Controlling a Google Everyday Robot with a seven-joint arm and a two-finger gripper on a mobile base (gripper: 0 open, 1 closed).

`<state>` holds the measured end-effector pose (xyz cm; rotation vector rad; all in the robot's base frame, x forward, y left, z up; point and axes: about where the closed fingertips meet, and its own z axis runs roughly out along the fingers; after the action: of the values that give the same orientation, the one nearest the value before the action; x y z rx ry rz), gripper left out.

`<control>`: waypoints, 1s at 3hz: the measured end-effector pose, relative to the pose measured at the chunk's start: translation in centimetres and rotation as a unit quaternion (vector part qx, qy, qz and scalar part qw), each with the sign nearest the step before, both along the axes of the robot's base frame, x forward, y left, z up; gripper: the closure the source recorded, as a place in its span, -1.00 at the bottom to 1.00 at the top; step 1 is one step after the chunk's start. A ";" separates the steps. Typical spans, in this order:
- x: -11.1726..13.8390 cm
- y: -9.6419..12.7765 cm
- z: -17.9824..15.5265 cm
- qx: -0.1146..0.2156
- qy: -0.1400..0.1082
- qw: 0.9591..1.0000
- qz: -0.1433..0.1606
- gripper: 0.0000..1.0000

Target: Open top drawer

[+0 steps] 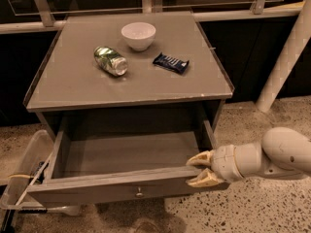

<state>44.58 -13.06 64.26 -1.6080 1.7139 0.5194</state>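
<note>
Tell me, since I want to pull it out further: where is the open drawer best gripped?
Grip the top edge of the drawer front, coming from the front: that thin lip is exposed, the knob tiny. The claw is at its right end.

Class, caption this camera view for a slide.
Gripper open at the right end of the pulled-out top drawer.

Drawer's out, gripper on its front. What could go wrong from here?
1. The top drawer looks far out; more pull might drop it off its runners.
2. The gripper is open at the front's right end, away from the knob, so an off-centre pull may rack it.
3. The can lies on its side on top; a jolt could roll it.
</note>
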 end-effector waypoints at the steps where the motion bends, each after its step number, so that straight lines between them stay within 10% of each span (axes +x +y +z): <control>1: -0.5 -0.1 0.0 0.009 0.001 1.000 0.010 -0.30; 2: -1.6 0.2 -0.1 0.021 0.004 1.000 0.018 -0.27; 3: -4.1 1.0 -0.1 0.037 0.006 0.999 0.031 0.20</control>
<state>40.45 -12.08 64.17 -1.6126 1.6379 0.6182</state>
